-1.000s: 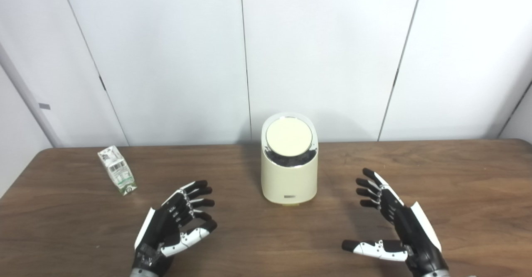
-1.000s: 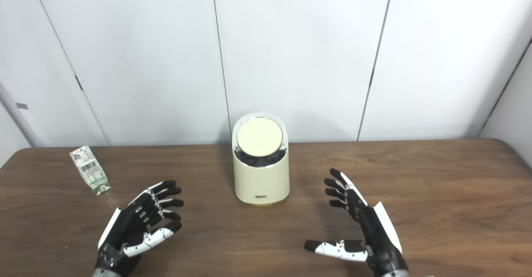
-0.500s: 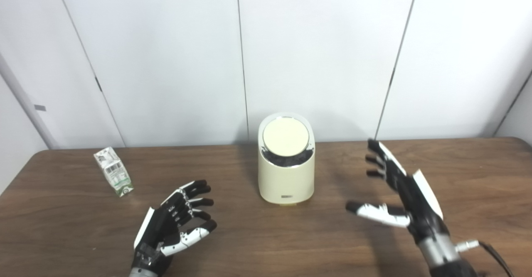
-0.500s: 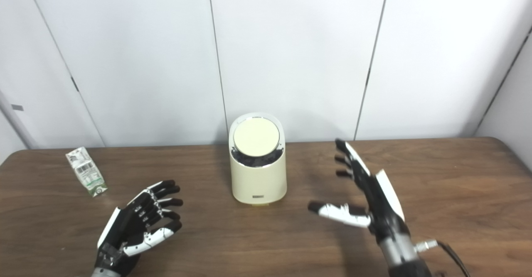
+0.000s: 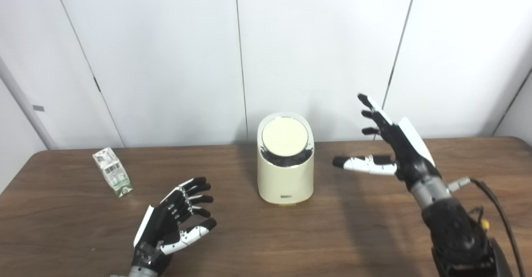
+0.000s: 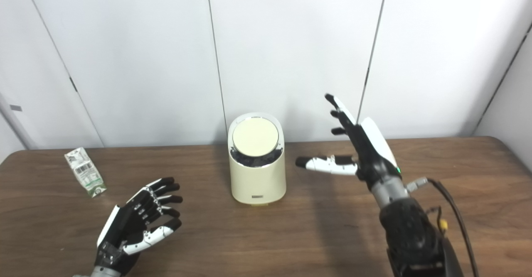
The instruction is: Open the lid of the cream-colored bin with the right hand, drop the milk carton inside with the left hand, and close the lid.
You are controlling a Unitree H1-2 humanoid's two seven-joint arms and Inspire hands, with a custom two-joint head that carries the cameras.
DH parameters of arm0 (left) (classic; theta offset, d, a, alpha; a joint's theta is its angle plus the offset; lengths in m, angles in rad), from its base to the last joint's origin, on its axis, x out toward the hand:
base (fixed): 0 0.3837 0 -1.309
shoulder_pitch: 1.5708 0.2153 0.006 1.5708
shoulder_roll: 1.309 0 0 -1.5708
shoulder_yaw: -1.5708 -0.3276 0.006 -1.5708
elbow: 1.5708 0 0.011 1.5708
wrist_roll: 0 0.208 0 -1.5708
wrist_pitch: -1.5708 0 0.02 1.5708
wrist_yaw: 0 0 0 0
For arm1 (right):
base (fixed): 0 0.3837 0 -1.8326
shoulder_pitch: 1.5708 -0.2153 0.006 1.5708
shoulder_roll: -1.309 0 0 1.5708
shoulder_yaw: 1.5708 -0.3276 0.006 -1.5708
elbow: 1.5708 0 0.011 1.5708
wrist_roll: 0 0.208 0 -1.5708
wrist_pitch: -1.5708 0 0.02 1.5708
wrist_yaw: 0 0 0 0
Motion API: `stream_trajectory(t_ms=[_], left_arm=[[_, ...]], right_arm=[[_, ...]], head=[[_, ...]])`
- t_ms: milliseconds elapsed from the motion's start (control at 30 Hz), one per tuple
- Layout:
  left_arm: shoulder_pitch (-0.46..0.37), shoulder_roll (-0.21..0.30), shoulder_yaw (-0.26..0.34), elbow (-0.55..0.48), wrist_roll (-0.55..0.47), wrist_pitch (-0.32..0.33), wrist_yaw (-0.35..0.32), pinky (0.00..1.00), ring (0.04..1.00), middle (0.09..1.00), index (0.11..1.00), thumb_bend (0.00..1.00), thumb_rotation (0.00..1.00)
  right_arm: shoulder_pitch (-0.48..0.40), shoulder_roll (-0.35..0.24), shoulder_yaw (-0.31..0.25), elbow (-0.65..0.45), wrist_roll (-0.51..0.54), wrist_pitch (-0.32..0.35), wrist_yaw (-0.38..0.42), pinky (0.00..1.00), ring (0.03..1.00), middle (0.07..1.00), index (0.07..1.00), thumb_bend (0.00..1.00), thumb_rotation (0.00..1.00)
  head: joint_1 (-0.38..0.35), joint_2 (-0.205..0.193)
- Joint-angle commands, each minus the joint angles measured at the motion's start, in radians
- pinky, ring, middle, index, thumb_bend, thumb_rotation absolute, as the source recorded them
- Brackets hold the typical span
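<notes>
The cream-colored bin (image 5: 285, 160) is standing upright near the middle of the tabletop (image 5: 374, 227), close to its far edge, with its round lid (image 5: 285, 134) lying shut and tilting toward the camera inside a shiny rim. A small dark label is showing low on the bin's front.

The right hand (image 5: 392, 144) is hovering in the air to the right of the bin, at about lid height and clear of it. It is released and holding nothing: its fingers (image 5: 370, 104) are spreading up and away, while the thumb is pointing sideways toward the bin without touching it. A cable is trailing from the wrist.

The left hand (image 5: 174, 221) is hanging low over the near tabletop, left of the bin and apart from it, palm turned inward, fingers loosely apart and grasping nothing.

The milk carton (image 5: 112, 172) is sitting on the tabletop well to the left, beyond the left hand and apart from it, barcode side showing.
</notes>
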Motion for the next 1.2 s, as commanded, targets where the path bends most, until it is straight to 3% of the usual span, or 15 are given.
stream_trajectory(t_ms=[0, 133, 267, 367, 467, 567, 800, 1033, 1167], left_arm=[[-0.018, -0.004, -0.005, 0.014, -0.003, -0.034, -0.002, 0.56, 0.702, 0.782, 0.820, 0.65, 0.04], [-0.023, -0.006, -0.008, 0.022, -0.002, -0.039, -0.003, 0.56, 0.701, 0.782, 0.820, 0.65, 0.03], [-0.024, -0.008, -0.011, 0.021, -0.007, -0.038, -0.007, 0.56, 0.703, 0.786, 0.822, 0.66, 0.05], [-0.027, -0.008, -0.012, 0.027, -0.006, -0.046, -0.009, 0.55, 0.704, 0.787, 0.827, 0.66, 0.05], [-0.031, -0.006, -0.012, 0.034, -0.003, -0.049, -0.011, 0.55, 0.704, 0.785, 0.825, 0.66, 0.05], [-0.033, -0.008, -0.012, 0.039, -0.007, -0.049, -0.014, 0.55, 0.703, 0.781, 0.816, 0.66, 0.04], [-0.035, -0.014, -0.015, 0.036, -0.001, -0.040, -0.006, 0.56, 0.700, 0.787, 0.814, 0.66, 0.03], [-0.036, -0.016, -0.015, 0.043, 0.004, -0.039, -0.002, 0.56, 0.705, 0.788, 0.818, 0.66, 0.04], [-0.035, -0.018, -0.018, 0.039, 0.008, -0.041, 0.000, 0.56, 0.709, 0.794, 0.820, 0.66, 0.05]], right_arm=[[-0.083, -0.021, 0.008, -0.003, -0.021, 0.015, 0.009, 0.74, 0.882, 0.949, 0.962, 0.76, 0.36], [-0.158, -0.035, 0.043, 0.039, -0.065, 0.066, 0.036, 0.77, 0.901, 0.953, 0.965, 0.77, 0.35], [-0.227, -0.059, 0.101, 0.084, -0.138, 0.108, 0.064, 0.70, 0.872, 0.945, 0.966, 0.79, 0.42], [-0.255, -0.052, 0.110, 0.111, -0.133, 0.121, 0.077, 0.70, 0.871, 0.946, 0.968, 0.78, 0.41], [-0.276, -0.030, 0.108, 0.138, -0.115, 0.131, 0.078, 0.60, 0.844, 0.957, 0.975, 0.78, 0.39], [-0.293, -0.009, 0.105, 0.169, -0.091, 0.125, 0.070, 0.64, 0.869, 0.987, 0.982, 0.76, 0.31], [-0.342, 0.007, 0.163, 0.239, -0.176, 0.142, 0.054, 0.68, 0.879, 0.960, 0.969, 0.77, 0.38], [-0.372, 0.023, 0.180, 0.295, -0.179, 0.130, 0.052, 0.76, 0.928, 0.978, 0.974, 0.76, 0.39], [-0.386, 0.037, 0.183, 0.346, -0.168, 0.086, 0.020, 0.75, 0.916, 0.968, 0.962, 0.79, 0.38]], head=[[0.001, 0.000], [0.004, -0.002], [0.003, -0.004], [0.001, -0.004], [-0.001, -0.005], [0.001, -0.006], [0.008, -0.007], [0.016, -0.008], [0.020, -0.005]])
